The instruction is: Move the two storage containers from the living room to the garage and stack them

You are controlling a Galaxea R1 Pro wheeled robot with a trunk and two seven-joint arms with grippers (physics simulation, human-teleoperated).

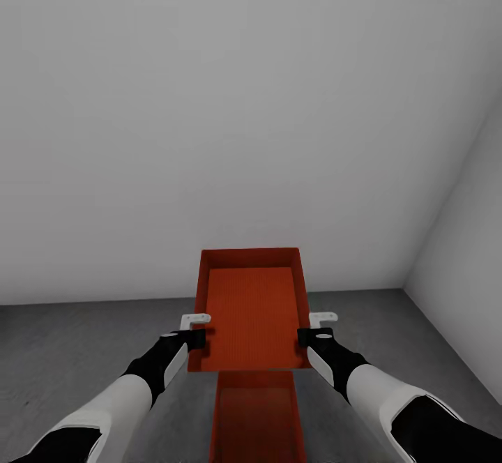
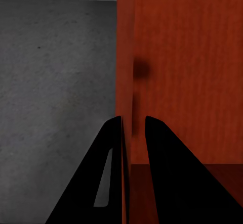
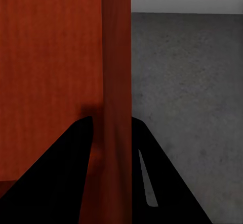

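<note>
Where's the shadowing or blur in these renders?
Head view: flat, even light, soft gradient on the white wall, no glare. Left wrist view: dark smudge-like shadow on the held container, edges soft. Right wrist view: pincer fingers render as black silhouettes.

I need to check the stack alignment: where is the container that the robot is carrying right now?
In the head view, the carried container hangs centred between the left gripper and right gripper, each clamped on a side wall, above the other container.
</note>
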